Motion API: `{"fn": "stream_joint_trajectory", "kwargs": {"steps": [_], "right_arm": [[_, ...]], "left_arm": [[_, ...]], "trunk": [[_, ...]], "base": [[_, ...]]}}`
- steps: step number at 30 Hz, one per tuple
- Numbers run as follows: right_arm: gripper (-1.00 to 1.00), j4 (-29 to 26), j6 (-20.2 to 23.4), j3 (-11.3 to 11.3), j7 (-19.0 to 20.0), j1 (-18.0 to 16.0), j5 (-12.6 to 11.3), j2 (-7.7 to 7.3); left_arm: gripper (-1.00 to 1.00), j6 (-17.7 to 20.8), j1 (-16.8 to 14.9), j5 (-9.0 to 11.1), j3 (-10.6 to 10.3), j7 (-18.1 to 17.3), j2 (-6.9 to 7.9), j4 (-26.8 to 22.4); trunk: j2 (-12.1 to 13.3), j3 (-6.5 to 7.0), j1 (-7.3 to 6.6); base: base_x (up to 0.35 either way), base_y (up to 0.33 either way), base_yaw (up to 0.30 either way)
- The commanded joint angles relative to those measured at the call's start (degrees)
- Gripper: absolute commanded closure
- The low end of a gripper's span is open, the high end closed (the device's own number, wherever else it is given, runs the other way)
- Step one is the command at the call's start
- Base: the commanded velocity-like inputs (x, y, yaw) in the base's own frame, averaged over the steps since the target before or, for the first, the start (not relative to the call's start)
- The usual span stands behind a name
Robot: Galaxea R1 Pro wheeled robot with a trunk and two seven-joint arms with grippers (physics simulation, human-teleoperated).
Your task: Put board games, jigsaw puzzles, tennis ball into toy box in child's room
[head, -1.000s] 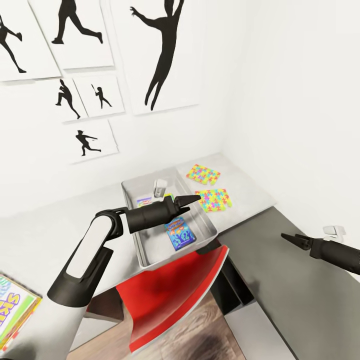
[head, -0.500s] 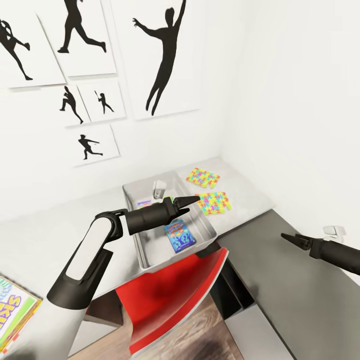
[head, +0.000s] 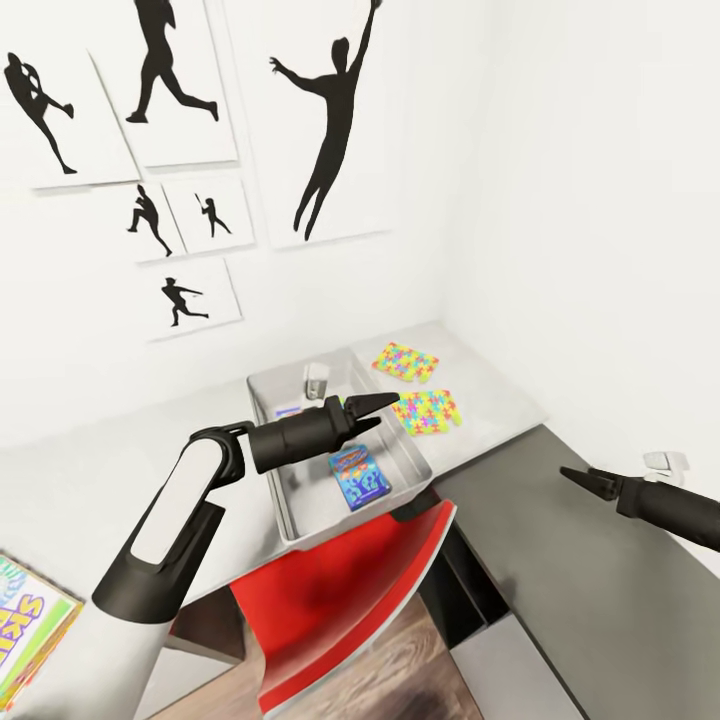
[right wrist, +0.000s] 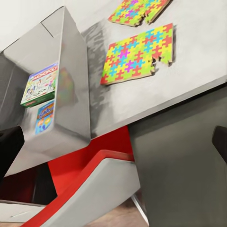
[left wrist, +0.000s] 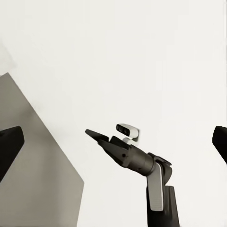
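The toy box [head: 268,450] stands on the table [head: 100,470]. Inside it lie the blue board game [head: 358,478] and the white-green Monopoly one [right wrist: 41,85]. The Skip-Bo game [head: 25,625] lies at the lower left of the head view. Both jigsaw puzzles [head: 405,361] [head: 428,410] rest flat on the table just beyond the box. My left gripper [head: 385,405] hovers over the box, open and empty. My right gripper [head: 568,473] hangs open over the dark cabinet, apart from everything. The tennis ball is hidden or out of view.
A red chair [head: 340,590] is pushed up under the table's edge below the toy box. A lower dark-topped cabinet [head: 600,590] adjoins the table on the right. White walls with black silhouette posters [head: 320,120] close off the corner.
The head view has shifted slightly, so posters and the Skip-Bo box drift in the picture. Both arms hold the same pose, and nothing was taken or let go.
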Motion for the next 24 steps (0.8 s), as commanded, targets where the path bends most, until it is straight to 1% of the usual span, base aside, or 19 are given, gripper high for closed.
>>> {"fn": "stream_joint_trajectory", "kwargs": {"steps": [1,4,7,8,9,11,12,13,16,18,19,21,22,24], "right_arm": [[-1.00,-0.01,0.48,0.03,-0.02,-0.05,-0.29,0.01],[-1.00,-0.01,0.46,0.09,-0.02,-0.05,-0.29,0.08],[-1.00,-0.01,0.33,0.17,-0.04,-0.05,-0.25,0.51],[-1.00,-0.01,0.20,0.16,-0.06,-0.05,-0.24,0.85],[-1.00,-0.01,0.20,0.16,-0.06,-0.05,-0.24,0.85],[-1.00,-0.01,-0.18,0.10,-0.18,-0.05,-0.19,1.67],[-1.00,-0.01,-0.18,0.10,-0.18,-0.05,-0.19,1.67],[-1.00,-0.01,-0.37,0.09,-0.36,-0.05,-0.17,2.07],[-1.00,-0.01,-0.53,0.08,-0.64,-0.05,-0.16,2.43],[-1.00,-0.01,-0.75,0.11,-1.36,-0.05,-0.14,2.99],[-1.00,-0.01,-0.75,0.11,-1.36,-0.05,-0.14,2.99],[-1.00,-0.01,-0.89,0.15,-2.09,-0.05,-0.12,3.34],[-1.00,-0.01,-0.89,0.15,-2.09,-0.05,-0.12,3.34],[-1.00,-0.01,-0.98,0.15,-2.69,-0.05,-0.12,3.55]], "left_arm": [[-1.00,0.04,0.05,0.55,-0.05,0.11,0.03,-0.03],[-1.00,0.02,0.14,0.50,-0.05,-0.22,0.04,0.02],[-1.00,-0.01,0.26,0.26,-0.05,-0.71,0.03,0.16],[-1.00,-0.03,0.30,0.07,-0.06,-0.88,0.01,0.25],[-1.00,-0.03,0.30,0.07,-0.06,-0.88,0.01,0.25],[-1.00,-0.04,0.37,-0.52,-0.11,-1.13,-0.08,0.41],[-1.00,-0.04,0.37,-0.52,-0.11,-1.13,-0.08,0.41],[-1.00,-0.05,0.39,-0.94,-0.15,-1.22,-0.11,0.48],[-1.00,-0.07,0.41,-1.43,-0.20,-1.30,-0.14,0.54],[-1.00,-0.20,0.46,-2.48,-0.29,-1.43,-0.20,0.61],[-1.00,-0.20,0.46,-2.48,-0.29,-1.43,-0.20,0.61],[-1.00,-0.49,0.50,-3.42,-0.37,-1.51,-0.23,0.66],[-1.00,-0.49,0.50,-3.42,-0.37,-1.51,-0.23,0.66],[-1.00,-0.78,0.52,-4.05,-0.46,-1.56,-0.27,0.70]], "trunk": [[-0.10,0.00,0.03],[-0.10,0.28,0.03],[-0.10,0.56,0.03],[-0.10,0.65,0.03],[-0.10,0.74,0.03],[-0.10,0.93,0.03],[-0.10,1.02,0.03],[-0.10,1.11,0.03],[-0.10,1.39,0.03],[-0.10,1.58,0.03],[-0.10,1.67,0.03],[-0.10,1.86,0.03],[-0.10,1.95,0.03],[-0.10,2.14,0.03]], "base": [[0.000,0.000,0.000],[0.000,0.000,0.000],[0.000,0.000,0.000],[0.000,0.000,0.000],[0.000,0.000,0.000],[0.000,0.000,0.000],[0.000,0.000,0.000],[0.000,0.000,0.000],[0.000,0.000,0.000],[0.000,0.000,0.000],[0.000,0.000,0.000],[0.000,0.000,0.000],[0.000,0.000,0.000],[0.000,0.000,0.000]]}}
